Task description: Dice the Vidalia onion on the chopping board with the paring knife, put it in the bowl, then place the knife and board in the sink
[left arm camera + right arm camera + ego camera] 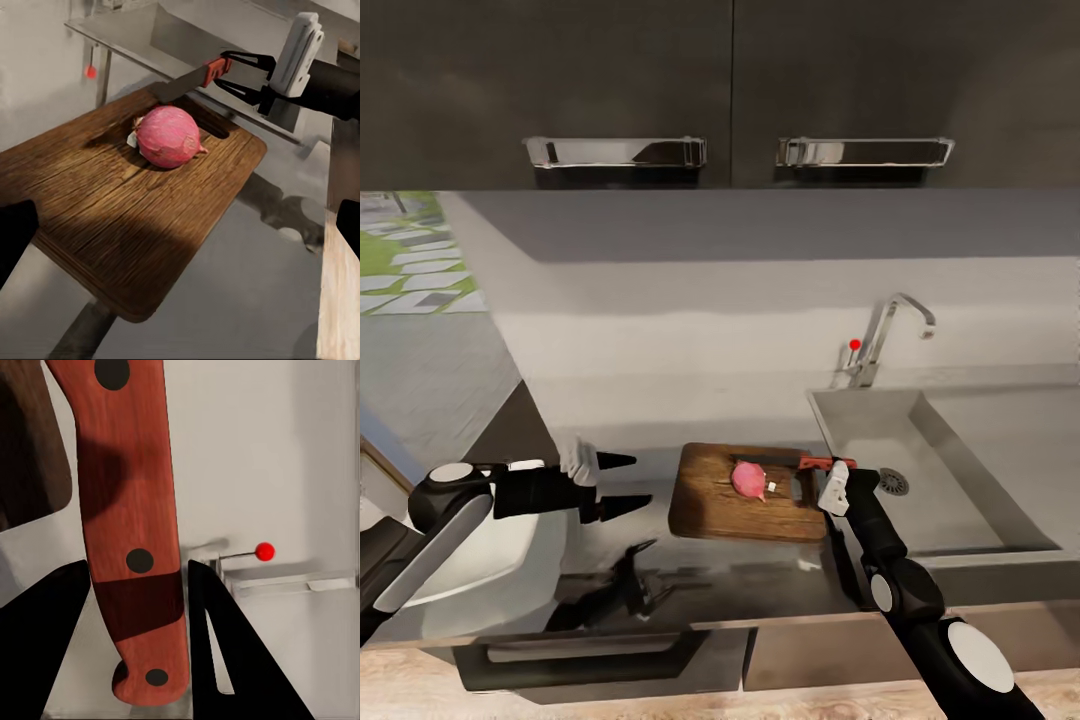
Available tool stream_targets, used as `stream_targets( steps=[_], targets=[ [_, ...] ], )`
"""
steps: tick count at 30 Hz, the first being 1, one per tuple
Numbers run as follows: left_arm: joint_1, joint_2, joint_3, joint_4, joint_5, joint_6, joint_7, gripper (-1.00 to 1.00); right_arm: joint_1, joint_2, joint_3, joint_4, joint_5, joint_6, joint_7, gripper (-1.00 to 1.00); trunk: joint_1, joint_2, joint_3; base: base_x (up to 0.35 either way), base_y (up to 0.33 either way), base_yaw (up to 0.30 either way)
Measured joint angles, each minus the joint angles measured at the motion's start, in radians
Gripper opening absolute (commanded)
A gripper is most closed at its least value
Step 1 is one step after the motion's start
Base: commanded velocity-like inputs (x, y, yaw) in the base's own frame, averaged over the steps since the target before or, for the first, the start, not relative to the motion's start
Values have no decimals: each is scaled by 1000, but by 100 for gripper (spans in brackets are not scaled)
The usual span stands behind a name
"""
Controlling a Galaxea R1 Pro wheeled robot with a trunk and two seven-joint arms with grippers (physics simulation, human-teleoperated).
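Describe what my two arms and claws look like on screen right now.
Both arms are black with white rounded joint caps. The left claw has a white wrist block and two tapering black fingers. The right claw has the same white block and black fingers.

Head view looks down from above onto countertop (760, 570), chopping board (745, 500), sink (930, 470). Left wrist view sits low, near same board (127, 217). Right wrist view very close, facing tap (255, 556).

Soft, dim rendered light, blurry edges, dark shadows on the countertop (760, 570).
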Motion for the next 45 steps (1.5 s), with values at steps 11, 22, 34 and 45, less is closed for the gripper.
stream_targets(
  steps=[11, 22, 34, 45],
  targets=[
    [0, 0, 10, 3, 0, 0, 1, 100, 0, 0, 0, 0, 0, 0, 0, -100, 0, 0, 0, -55, 0, 0],
    [0, 2, 22, 5, 0, 4, 1, 100, 0, 0, 0, 0, 0, 0, 0, -100, -1, 0, 0, -5, 0, 0],
    [0, 4, 29, 9, 1, 9, 1, 100, 0, 0, 0, 0, 0, 0, 0, -100, -1, 0, 0, 0, 0, 0],
    [0, 1, 28, 15, 1, 9, 1, 100, 0, 0, 0, 0, 0, 0, 0, -100, 38, -70, -31, 0, 0, 0]
  ],
)
